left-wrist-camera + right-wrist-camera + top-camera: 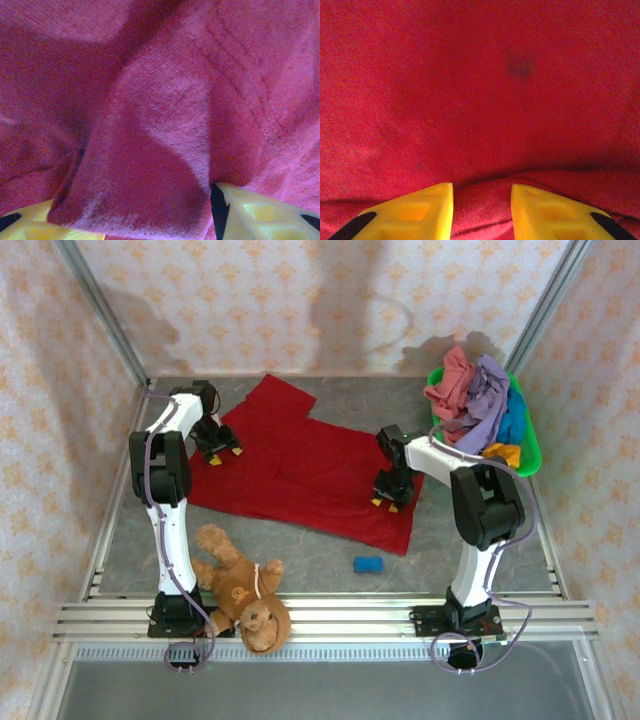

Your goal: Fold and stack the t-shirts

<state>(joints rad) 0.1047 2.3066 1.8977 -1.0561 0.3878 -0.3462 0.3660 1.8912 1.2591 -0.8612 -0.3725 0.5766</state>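
As viewed from above, the table [320, 565] carries every item noted; the red shirt [310, 465] is the largest, spread mostly flat across the middle, one sleeve reaching toward the far wall and its near right corner pointing toward the front rail; the basket [533, 445] stands in the far right corner, near the red shirt's right edge, heaped above its rim with crumpled tees: pink shirt [452, 385] at the top left, lavender shirt [485, 400] draped down the middle, teal shirt [514, 415] to the right, yellow shirt [503, 452] at the near edge; the bear [245, 590] lies sprawled at the front left, beside the left arm's base and partly over the rail, apart from the red shirt; the left claw [224, 453] sits at the red shirt's left edge, and its wrist view shows a thick fold bunched between the yellow fingers [260, 215], not pinched; the right claw [388, 502] is down on the shirt's right edge, fingers [420, 212] partly spread with a low ridge of cloth in the gap; whether that ridge is clamped cannot be told; the blue thing [368, 564], smallest, lies on bare table just in front of the shirt's near right corner, not touching it.
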